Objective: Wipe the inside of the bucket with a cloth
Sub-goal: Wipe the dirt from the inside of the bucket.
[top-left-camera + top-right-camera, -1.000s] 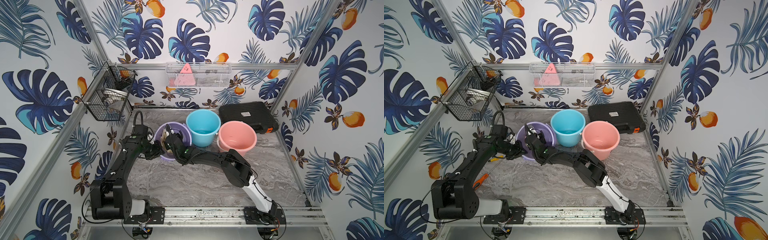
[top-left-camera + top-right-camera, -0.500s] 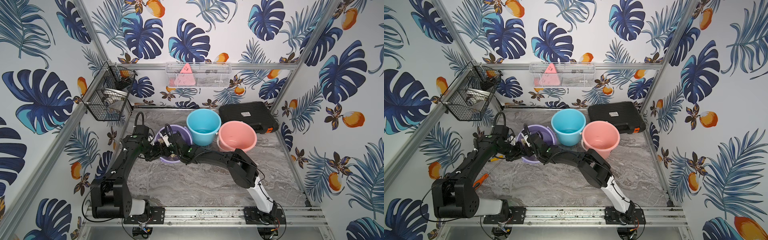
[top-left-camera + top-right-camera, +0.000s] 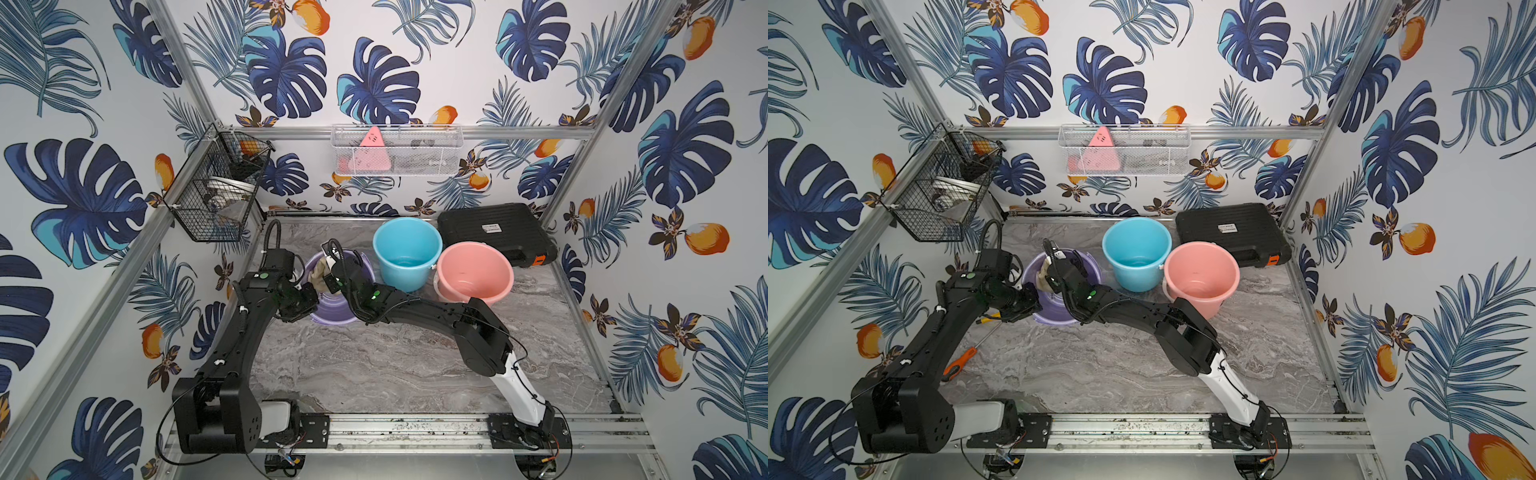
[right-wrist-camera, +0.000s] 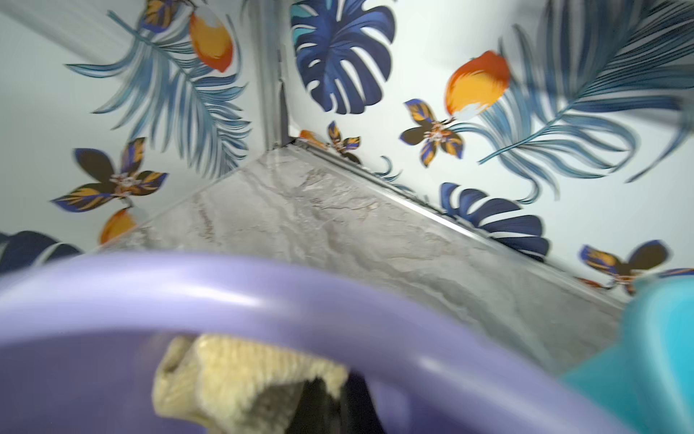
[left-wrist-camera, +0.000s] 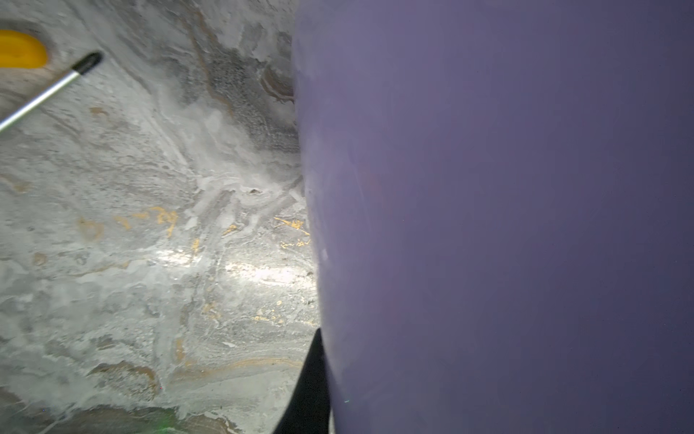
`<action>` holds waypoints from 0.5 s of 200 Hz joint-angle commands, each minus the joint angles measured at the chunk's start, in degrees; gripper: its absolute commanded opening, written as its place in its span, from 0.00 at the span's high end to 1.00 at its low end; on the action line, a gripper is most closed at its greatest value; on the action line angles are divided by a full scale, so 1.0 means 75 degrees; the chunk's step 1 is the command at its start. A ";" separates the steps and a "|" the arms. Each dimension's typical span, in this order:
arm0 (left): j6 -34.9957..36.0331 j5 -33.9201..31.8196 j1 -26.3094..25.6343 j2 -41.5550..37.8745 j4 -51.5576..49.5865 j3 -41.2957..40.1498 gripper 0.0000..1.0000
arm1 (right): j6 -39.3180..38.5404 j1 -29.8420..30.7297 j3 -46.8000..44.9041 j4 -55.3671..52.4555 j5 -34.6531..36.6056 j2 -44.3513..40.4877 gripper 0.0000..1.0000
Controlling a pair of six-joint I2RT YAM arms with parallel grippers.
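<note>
The purple bucket (image 3: 332,318) (image 3: 1059,318) stands at the table's back left, leaning a little. My left gripper (image 3: 306,291) (image 3: 1029,296) is shut on its near-left rim; in the left wrist view one black finger (image 5: 308,390) lies against the bucket's outer wall (image 5: 488,188). My right gripper (image 3: 332,275) (image 3: 1054,271) reaches into the mouth, shut on the pale tan cloth (image 3: 321,272) (image 3: 1042,279). In the right wrist view the bunched cloth (image 4: 233,372) is pressed just under the far rim (image 4: 263,297), in front of the gripper (image 4: 330,407).
A blue bucket (image 3: 407,249) and a pink bucket (image 3: 473,272) stand close to the right of the purple one. A black case (image 3: 494,232) lies behind them. A black wire basket (image 3: 216,195) hangs on the left wall. An orange-handled screwdriver (image 3: 959,361) lies under my left arm.
My right gripper has lifted the cloth a little inside the bucket. The left gripper has kept its hold on the rim.
</note>
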 commanded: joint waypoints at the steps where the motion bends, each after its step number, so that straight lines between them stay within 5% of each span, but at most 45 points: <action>1: -0.0223 -0.0766 -0.0020 -0.0151 0.0196 0.0002 1.00 | -0.1213 0.0018 0.0185 0.1045 0.1736 0.0096 1.00; 62: -0.0757 -0.2100 -0.0241 -0.0707 0.0427 0.0161 1.00 | -0.3880 0.0362 -0.0528 0.2014 0.3096 0.0068 1.00; 100: -0.0960 -0.2355 -0.0385 -0.0733 0.0607 0.0147 1.00 | -0.3506 0.0629 -0.0870 0.0913 0.3450 -0.0272 1.00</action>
